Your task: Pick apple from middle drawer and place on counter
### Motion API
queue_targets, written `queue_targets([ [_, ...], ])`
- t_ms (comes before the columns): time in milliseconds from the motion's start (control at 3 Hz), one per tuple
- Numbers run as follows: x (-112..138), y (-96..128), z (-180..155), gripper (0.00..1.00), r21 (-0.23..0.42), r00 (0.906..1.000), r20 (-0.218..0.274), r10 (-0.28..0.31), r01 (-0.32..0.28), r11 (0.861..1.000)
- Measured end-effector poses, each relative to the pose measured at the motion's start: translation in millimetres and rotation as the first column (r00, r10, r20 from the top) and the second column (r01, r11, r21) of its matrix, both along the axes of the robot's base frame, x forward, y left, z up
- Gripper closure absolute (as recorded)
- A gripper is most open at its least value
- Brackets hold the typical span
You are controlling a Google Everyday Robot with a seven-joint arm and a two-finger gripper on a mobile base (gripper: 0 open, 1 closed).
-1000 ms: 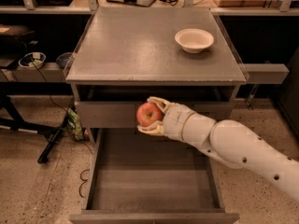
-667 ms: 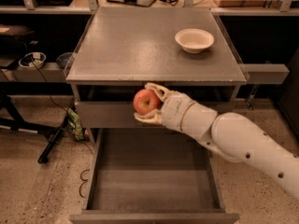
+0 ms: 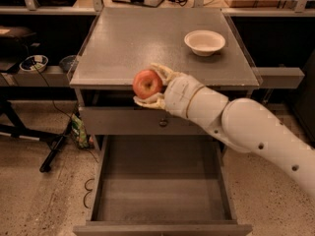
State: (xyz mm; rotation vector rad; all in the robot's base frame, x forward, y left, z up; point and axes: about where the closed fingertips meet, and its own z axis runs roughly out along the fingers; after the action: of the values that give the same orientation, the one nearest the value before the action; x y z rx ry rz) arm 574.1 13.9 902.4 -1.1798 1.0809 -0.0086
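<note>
Planks of the middle drawer (image 3: 162,191) lay bare nearest the camera. The box was pulled fully out and nothing remained in it, which fitted the lifting half of the job being done. Above it sat one closed drawer front (image 3: 123,122) with one small round knob (image 3: 162,123).

Just above that front, the white arm (image 3: 256,132) reached in from the right and ended in the hand (image 3: 151,86). Its two fingers were clamped on the apple (image 3: 146,83), one finger over the top and one under the bottom. That top-and-bottom hold probably kept the round fruit from rolling out while it was carried. The apple was off every surface, at the front edge of the worktop (image 3: 147,38). Whether it had cleared the edge or hung just ahead of it could not be told. The hand pointed left, so a move away from the camera would likely bring the fruit over the grey surface.

Farther back on the worktop, towards its right rear corner and well apart from the apple, stood a white bowl (image 3: 204,42). The front and left of the top would be the easier landing spot. Dark shelving (image 3: 275,14) ran behind.

Counted: one apple, one bowl, one open drawer, one closed front, one knob, one arm, one hand.
</note>
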Motion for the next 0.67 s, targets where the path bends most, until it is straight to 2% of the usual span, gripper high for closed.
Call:
queue_targets([
  [333,17,4,14,1.00,0.005,0.9999,0.014,-0.002,0.002,1.000],
  [667,44,7,13,1.00,-0.011,0.9991,-0.039,-0.016,0.016,1.000],
])
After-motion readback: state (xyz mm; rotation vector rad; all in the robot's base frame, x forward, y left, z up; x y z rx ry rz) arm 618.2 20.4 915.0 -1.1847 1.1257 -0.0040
